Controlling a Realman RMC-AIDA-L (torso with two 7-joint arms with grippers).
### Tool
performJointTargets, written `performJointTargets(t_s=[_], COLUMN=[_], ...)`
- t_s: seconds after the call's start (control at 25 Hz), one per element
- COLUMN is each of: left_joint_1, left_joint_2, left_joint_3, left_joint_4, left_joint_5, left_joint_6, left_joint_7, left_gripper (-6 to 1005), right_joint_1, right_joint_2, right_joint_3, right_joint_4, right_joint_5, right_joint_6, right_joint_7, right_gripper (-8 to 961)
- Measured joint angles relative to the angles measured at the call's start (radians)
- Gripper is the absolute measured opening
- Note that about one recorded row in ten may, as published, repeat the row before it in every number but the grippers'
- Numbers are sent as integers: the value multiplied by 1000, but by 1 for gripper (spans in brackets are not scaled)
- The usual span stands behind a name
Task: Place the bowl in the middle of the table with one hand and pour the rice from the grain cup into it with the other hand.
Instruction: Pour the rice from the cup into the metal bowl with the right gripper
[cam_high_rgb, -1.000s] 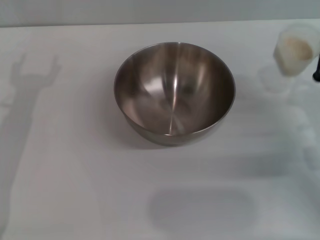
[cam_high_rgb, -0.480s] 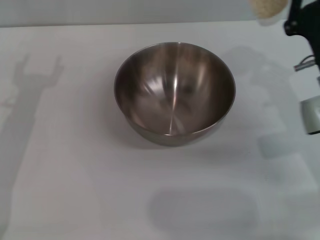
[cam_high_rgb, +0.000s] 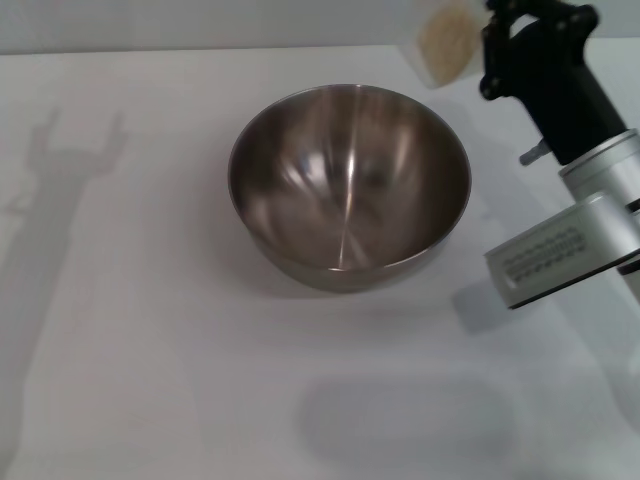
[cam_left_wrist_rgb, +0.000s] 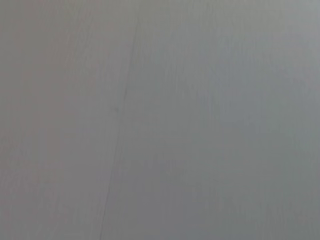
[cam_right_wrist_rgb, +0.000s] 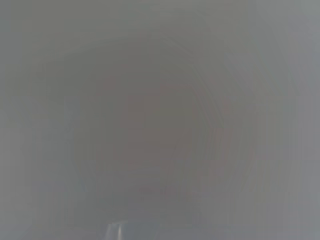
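Head view: the bowl (cam_high_rgb: 349, 187) sits upright near the middle of the white worktop (cam_high_rgb: 140, 330), its polished inside bare of grains. At about two o'clock from the bowl, past its rim and raised above the surface, the right hand (cam_high_rgb: 487, 52) pinches the grain cup (cam_high_rgb: 446, 42) from the side. The cup is tilted, its mouth turned toward the bowl, and the pale rice (cam_high_rgb: 441, 38) shows inside it, still within the cup's wall. The black hand leads back into a silver-grey arm segment that runs down toward four o'clock and off the edge. The cup hangs apart from the bowl, not touching its rim.

At nine to ten o'clock from the bowl, a forked shadow with a long stem lies across the worktop. The left hand itself is out of view; the left wrist view gives only a plain grey surface with a faint line. The right wrist view is a grey blur with a dim rounded shape that I cannot identify.
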Motion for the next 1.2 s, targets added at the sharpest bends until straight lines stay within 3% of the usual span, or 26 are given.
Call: performJointTargets(t_s=[0.4, 1.2], left_joint_1=[1, 4], left_joint_2=[0, 1], left_joint_3=[8, 8], left_joint_4=[-2, -5], left_joint_5=[0, 0], left_joint_6=[9, 12], left_joint_7=[-6, -7], left_gripper=[861, 860], right_joint_1=[29, 91], right_joint_2=[2, 2], right_joint_3=[-1, -1], right_joint_4=[5, -63], right_joint_5=[-107, -295], right_joint_6=[112, 163], right_joint_7=[-323, -568], right_gripper=[7, 7])
